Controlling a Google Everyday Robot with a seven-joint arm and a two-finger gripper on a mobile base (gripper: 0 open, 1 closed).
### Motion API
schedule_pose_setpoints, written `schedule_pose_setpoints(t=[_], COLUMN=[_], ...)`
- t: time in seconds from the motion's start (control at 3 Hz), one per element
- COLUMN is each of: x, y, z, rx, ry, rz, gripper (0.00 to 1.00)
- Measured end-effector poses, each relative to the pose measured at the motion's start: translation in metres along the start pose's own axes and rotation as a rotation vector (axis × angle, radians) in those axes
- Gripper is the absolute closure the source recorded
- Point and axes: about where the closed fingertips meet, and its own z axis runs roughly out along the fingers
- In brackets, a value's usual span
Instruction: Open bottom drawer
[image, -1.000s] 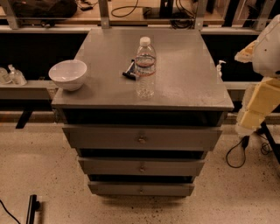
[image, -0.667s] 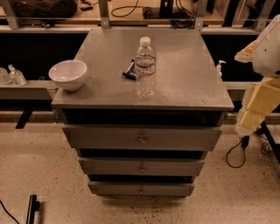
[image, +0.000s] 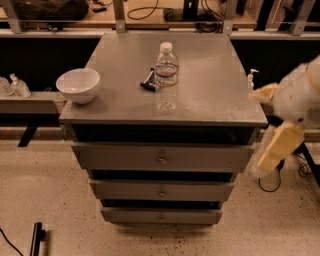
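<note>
On a low ledge at the far left stand two small clear bottles (image: 15, 86), and a dark post (image: 36, 239) lies on the speckled floor (image: 45, 190) near the lower left corner. A white bowl (image: 78, 85) sits upright at the near left corner of the grey cabinet (image: 210, 70), close to the top's left edge. Toward the middle of the top, a small black tool (image: 148, 81) lies flat just left of a clear water bottle (image: 166, 77), which stands upright with its white cap on.

Three grey drawer fronts are stacked below the top, each with a small round knob at its centre and a dark gap above it. The top drawer (image: 115, 158) looks widest and the middle drawer (image: 125, 190) sits under it. The bottom drawer (image: 190, 216) is the lowest and narrowest-looking, close to the floor, with its knob (image: 161, 217) at mid-front. It appears closed, and nothing touches it.

Beyond the cabinet's right edge, a small pump bottle (image: 251, 79) stands behind the top's right side. The robot's pale arm (image: 300, 92) enters at the far right. Its cream-coloured gripper (image: 277, 150) hangs down beside the cabinet's right side, above the height of the cabinet top, higher than the bottom drawer and well apart from its knob. The gripper is open, and it appears to hold nothing. A dark cable (image: 272, 189) loops on the floor beneath it.
</note>
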Motion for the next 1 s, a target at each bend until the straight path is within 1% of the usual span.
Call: schedule_pose_setpoints(t=[0.33,0.67,1.0], x=[-0.004,0.011,0.023], y=[0.038,0.074,0.074], z=[0.076,0.148,0.136], rx=[-0.071,-0.085,-0.046], ry=[-0.214,-0.538,-0.594], rz=[-0.024,0.067,0.09], gripper=[0.0,0.0,0.0])
